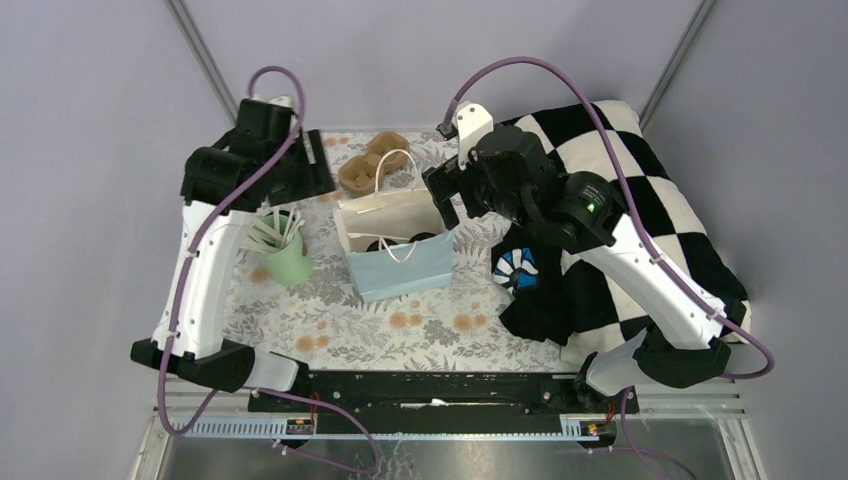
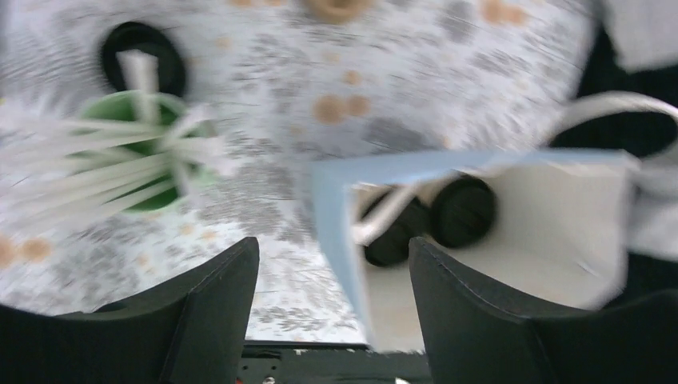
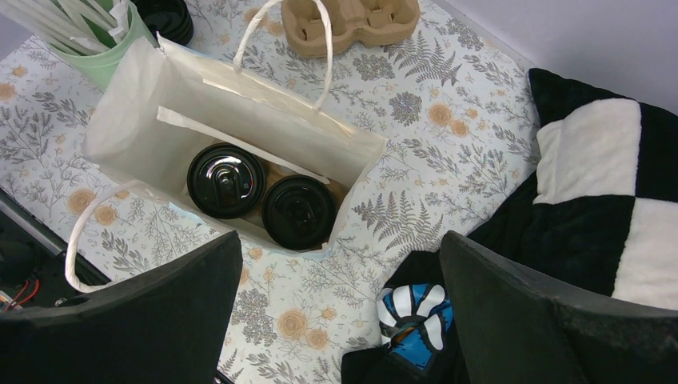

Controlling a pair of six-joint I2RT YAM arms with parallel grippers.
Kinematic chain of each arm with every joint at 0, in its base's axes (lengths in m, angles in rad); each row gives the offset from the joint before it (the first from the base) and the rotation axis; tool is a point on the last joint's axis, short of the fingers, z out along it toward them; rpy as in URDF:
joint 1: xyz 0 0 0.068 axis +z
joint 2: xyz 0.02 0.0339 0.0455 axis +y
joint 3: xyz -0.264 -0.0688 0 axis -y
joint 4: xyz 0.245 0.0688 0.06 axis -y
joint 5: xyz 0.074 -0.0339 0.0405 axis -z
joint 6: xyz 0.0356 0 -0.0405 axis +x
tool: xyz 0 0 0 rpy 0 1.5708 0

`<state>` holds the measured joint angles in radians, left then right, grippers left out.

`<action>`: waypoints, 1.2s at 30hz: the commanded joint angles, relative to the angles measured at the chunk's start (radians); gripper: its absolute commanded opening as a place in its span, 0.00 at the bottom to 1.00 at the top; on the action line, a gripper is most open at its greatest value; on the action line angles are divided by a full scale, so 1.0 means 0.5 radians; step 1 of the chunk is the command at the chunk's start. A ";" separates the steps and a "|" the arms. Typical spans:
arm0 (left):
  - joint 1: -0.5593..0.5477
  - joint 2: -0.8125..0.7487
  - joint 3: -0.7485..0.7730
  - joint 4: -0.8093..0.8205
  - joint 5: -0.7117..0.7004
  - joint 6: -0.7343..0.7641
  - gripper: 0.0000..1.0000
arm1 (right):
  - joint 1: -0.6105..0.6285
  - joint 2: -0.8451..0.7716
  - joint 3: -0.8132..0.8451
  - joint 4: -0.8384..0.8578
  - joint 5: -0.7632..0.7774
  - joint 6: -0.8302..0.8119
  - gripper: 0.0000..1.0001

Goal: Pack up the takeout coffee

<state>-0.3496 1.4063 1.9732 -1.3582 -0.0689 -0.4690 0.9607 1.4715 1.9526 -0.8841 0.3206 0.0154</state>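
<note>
— Top external view first: what lies nearest the arm bases?
— A flowered tablecloth (image 1: 400, 330), then the blue bag (image 1: 400, 265), upright with its mouth open. A green cup (image 1: 288, 262) of white sticks stands just left of it. A checkered cushion (image 1: 640, 190) lies to the right.
— And the coffee?
— Both cups are inside the bag, side by side. From the right wrist I see only their black lids: one coffee cup (image 3: 225, 180), and the second coffee cup (image 3: 299, 211) close against it.
— The grippers?
— The right gripper (image 3: 340, 240) hangs above the bag, fingers spread wide, nothing between them. The left gripper (image 2: 334, 248) looks down on the bag's edge and the green cup. Its picture is blurred, yet its jaws plainly stand apart and empty.
— Farthest back?
— A cardboard cup carrier (image 1: 372, 160), beyond the bag near the table's far edge.
</note>
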 commanded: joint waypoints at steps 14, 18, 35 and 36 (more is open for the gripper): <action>0.636 -0.009 -0.819 0.763 -0.650 0.171 0.65 | -0.013 -0.163 -0.112 0.054 -0.001 -0.112 1.00; 0.649 0.077 -0.871 0.922 -0.721 0.270 0.58 | -0.013 -0.188 -0.141 0.070 0.018 -0.131 1.00; 0.673 0.404 -0.781 0.967 -0.705 0.339 0.25 | -0.012 -0.177 -0.085 0.079 0.030 -0.135 1.00; 0.674 0.394 -0.775 0.949 -0.705 0.336 0.20 | -0.012 -0.179 -0.089 0.082 0.034 -0.136 1.00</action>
<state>-0.0193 1.6463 1.5421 -0.8886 -0.3935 -0.3058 0.9607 1.3960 1.8835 -0.8783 0.3218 -0.0452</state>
